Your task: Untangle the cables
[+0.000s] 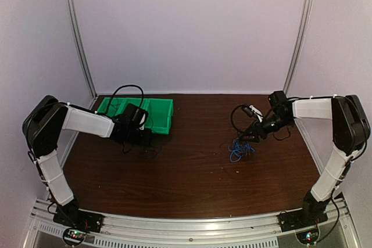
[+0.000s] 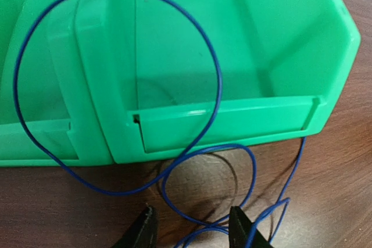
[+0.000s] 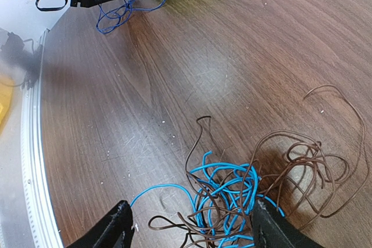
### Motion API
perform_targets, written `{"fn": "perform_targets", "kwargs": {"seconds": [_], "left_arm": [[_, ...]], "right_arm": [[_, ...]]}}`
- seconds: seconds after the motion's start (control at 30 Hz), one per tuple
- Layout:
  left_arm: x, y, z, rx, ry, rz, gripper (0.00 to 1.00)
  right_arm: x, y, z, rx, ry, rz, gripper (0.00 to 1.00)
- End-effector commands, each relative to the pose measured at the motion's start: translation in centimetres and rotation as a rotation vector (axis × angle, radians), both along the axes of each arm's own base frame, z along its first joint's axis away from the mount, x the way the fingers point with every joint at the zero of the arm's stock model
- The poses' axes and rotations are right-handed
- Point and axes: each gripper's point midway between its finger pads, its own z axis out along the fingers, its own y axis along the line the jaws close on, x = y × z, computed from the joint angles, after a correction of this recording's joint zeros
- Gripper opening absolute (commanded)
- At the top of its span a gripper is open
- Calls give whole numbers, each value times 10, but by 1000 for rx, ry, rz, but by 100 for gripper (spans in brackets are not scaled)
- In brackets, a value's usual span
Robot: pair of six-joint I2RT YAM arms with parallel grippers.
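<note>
Separating step, judging by the layout. A dark blue cable (image 2: 218,85) loops across a green bin (image 2: 232,123) at the counter's (image 3: 232,56) 10 o'clock, with the left end effector (image 2: 192,230) open astride its strands. At 3 o'clock, the right end effector (image 3: 192,227), jaws apart, straddles the light-blue-and-brown tangle (image 3: 232,190). The next move probably calls for pinching one strand.

The top camera looks down from high behind the near edge over the bench (image 1: 192,172). The left wrist camera sits close behind the left hand (image 2: 190,220), facing the green bin (image 2: 261,117) just ahead. The right wrist camera looks past the right hand (image 3: 192,208), across the bench to that same bin.
</note>
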Motion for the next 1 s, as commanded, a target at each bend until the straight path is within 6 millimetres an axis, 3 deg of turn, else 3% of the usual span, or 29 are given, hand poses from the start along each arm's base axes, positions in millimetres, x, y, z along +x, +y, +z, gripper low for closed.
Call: {"fn": "perform_targets", "kwargs": {"seconds": [0.0,0.3,0.6,0.8,0.97], "left_arm": [[18,-4,5,-42,-53,27,45],[30,-1,-1,-104,-95,60,30],[28,-1,-8,-99,-67,57,0],[7,6,44,-149,-124,29,0],[-8,16,122,-191,-231,8,0]], "right_arm": [[1,2,-1,-9,-7,16,71],[2,2,-5,-11,6,16,71],[1,2,-6,-10,8,19,71],[1,2,-4,-5,5,22,71],[0,4,-6,1,16,29,71]]}}
